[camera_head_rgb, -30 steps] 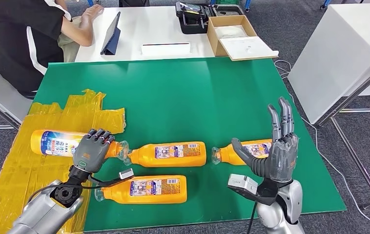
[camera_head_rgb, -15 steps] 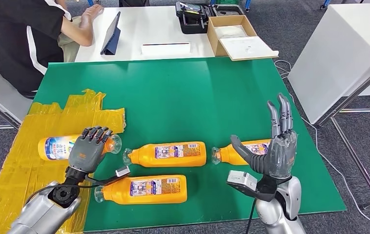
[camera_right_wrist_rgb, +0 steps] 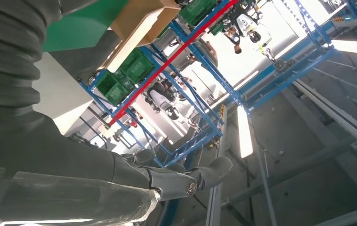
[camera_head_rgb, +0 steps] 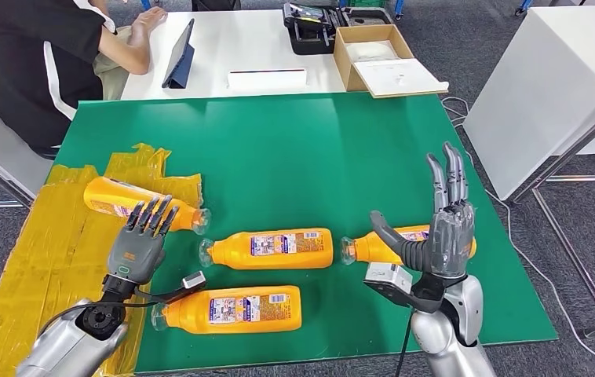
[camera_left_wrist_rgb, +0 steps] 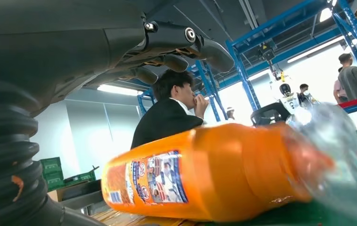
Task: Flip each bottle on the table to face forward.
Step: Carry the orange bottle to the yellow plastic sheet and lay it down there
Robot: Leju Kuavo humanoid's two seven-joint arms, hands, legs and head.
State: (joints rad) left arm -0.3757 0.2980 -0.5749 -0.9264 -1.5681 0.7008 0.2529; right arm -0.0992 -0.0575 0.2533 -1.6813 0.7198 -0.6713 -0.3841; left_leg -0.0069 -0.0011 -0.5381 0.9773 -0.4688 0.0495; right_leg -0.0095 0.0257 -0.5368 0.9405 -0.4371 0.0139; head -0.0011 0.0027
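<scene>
The left hand was spread and empty, fingers hovering above the angled bottle on yellow tape. The right hand stood spread, empty, beside another bottle. A glancing push could roll the round bottle off the table.

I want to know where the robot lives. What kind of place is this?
Probably a robot lab or workshop. Tall blue racks hold green crates, another robot stands farther back, and orange bottles lie on a green work table for practice.
</scene>
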